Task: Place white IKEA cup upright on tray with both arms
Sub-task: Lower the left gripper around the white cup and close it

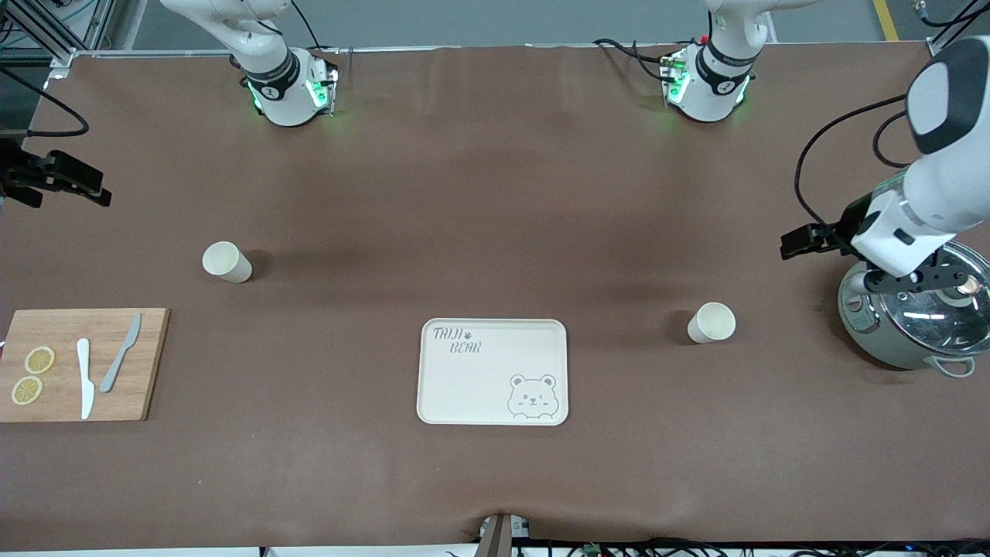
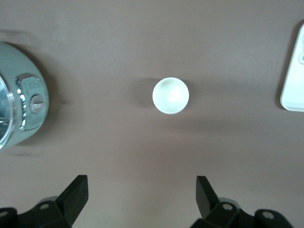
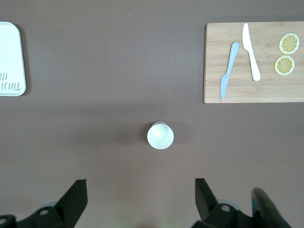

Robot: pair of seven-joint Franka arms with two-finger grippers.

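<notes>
A brown mat covers the long table [image 1: 495, 193], and grey floor shows past its edge where the two arm bases stand. The cream tray [image 1: 493, 371] with its bear face lies flat near the middle, bare of anything, toward the front camera. Two white cups stand upright on the mat: one cup [image 1: 711, 322] toward the left arm's end, just beside the tray's end and a little farther from the camera, and another cup [image 1: 227, 261] toward the right arm's end, farther back again. A wooden cutting board [image 1: 81, 363] carries a white knife [image 1: 84, 377], a grey knife [image 1: 121, 352] and two lemon slices [image 1: 32, 375]. The left gripper [image 1: 797, 241] hangs above the mat beside a glass-lidded cooker [image 1: 913, 321], the arm bent over the pot. The right gripper [image 1: 58, 182] hovers at the table's edge, farther back than the board. Each wrist view looks straight down: the left gripper [image 2: 141, 187] has its fingers spread wide and empty with a cup [image 2: 170, 95] below, and the right gripper [image 3: 141, 189] likewise, parted with nothing between, over its own cup [image 3: 160, 135]. The cooker's control panel [image 2: 31, 102] shows in the left wrist and front views.
</notes>
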